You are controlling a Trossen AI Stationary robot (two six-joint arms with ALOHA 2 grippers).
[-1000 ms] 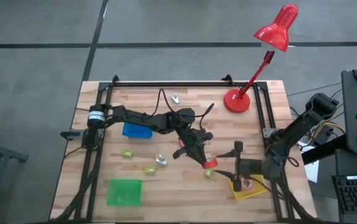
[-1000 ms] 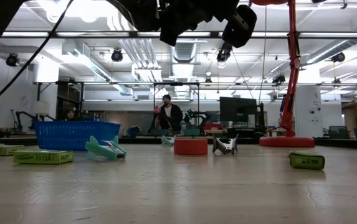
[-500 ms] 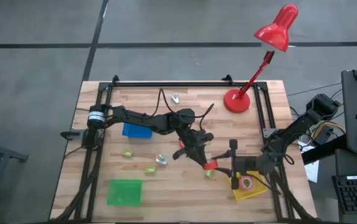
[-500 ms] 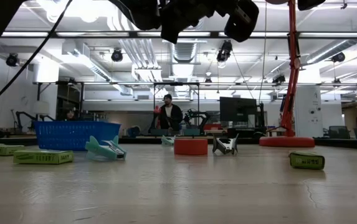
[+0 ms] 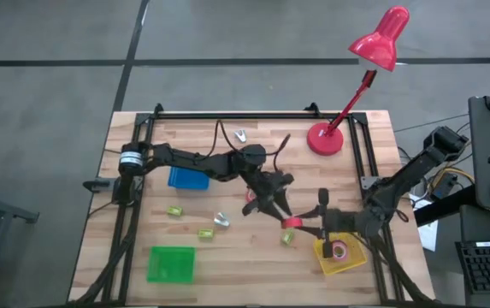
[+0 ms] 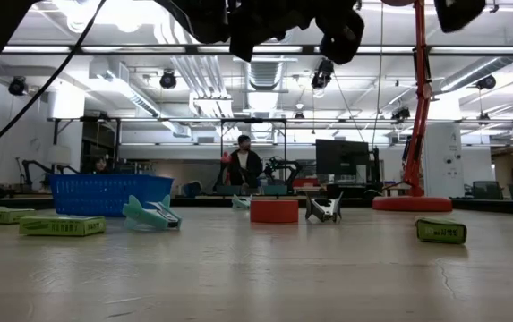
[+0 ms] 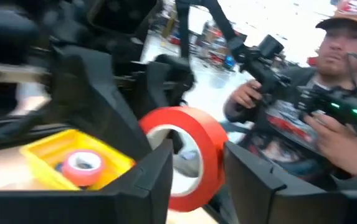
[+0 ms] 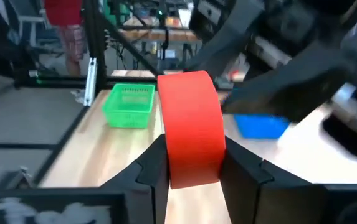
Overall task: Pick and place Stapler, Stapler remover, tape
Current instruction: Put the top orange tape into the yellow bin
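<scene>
A red tape roll [image 5: 290,223] hangs in the air right of the table's middle, between both grippers. My left gripper [image 5: 282,217] reaches it from the left and is letting it go; the left wrist view shows the roll [image 7: 187,155] between its fingers. My right gripper [image 5: 307,228] comes from the right and is shut on the same roll [image 8: 190,127]. Another red roll [image 6: 274,210] lies flat on the table. A teal stapler [image 6: 151,215] and a stapler remover [image 6: 325,209] also rest there. One more roll [image 5: 339,251] lies in the yellow bin [image 5: 353,262]. My left gripper is opening its two fingers around the red roll, low on the ring's rim [image 7: 181,199]. The roll is lifted clear of the table and stands on edge. My right gripper has the same roll between its fingers [image 8: 237,168], one on each side of the red band [image 8: 190,168], coming level from the table's right.
A blue basket [image 5: 187,180] stands at the left and a green basket [image 5: 171,263] near the front left corner. Small green boxes [image 5: 174,210] [image 5: 204,232] [image 5: 287,239] lie about the middle. The red lamp's base [image 5: 325,138] stands far right. A person [image 7: 328,93] stands beyond the table.
My right gripper has closed on the red roll that my left gripper held. My left gripper has carried the roll slightly toward the right. The things on the table have stayed put.
</scene>
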